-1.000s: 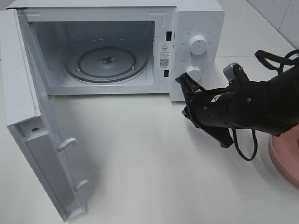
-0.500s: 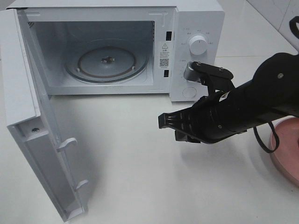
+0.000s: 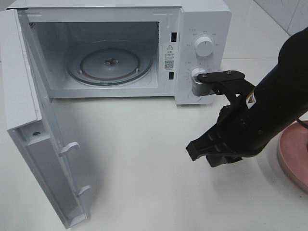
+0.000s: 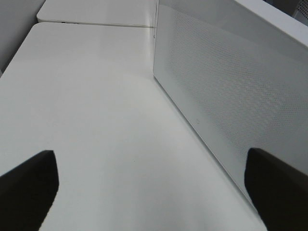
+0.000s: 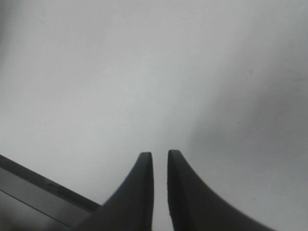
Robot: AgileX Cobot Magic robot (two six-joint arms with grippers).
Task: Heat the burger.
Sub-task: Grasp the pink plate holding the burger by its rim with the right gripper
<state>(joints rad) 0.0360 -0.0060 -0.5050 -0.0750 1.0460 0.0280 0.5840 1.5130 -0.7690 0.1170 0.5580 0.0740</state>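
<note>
- I cannot see the burger in any view. Only the edge of the pink dish [image 3: 294, 156] shows, at the far right of the high view, partly under the right arm. I think the burger sits there, out of sight.
- The right gripper [image 3: 195, 151] hangs over the bare white table [image 3: 144, 173], between the microwave [image 3: 202, 19] and the dish. Its tips point away from the dish. They are only a thin crack apart and pinch nothing. That gap looks too small to take the dish, so a grab like this could just push it away.
- The big black arm is right over the dish. A fast swing could knock the dish and tip the burger.
- The wrist is close to the lower knob [image 3: 198, 74]. A bump there could turn it and start the oven with no food inside.
- The left gripper [image 4: 150, 159] is spread wide and holds nothing. It is beside a white dotted wall, which looks to me like the outside of the open door [image 3: 19, 86]. A nudge could swing the door into the way.
- The glass turntable [image 3: 110, 65] is bare. If the dish lands crooked on it, the burger could slide off.
</note>
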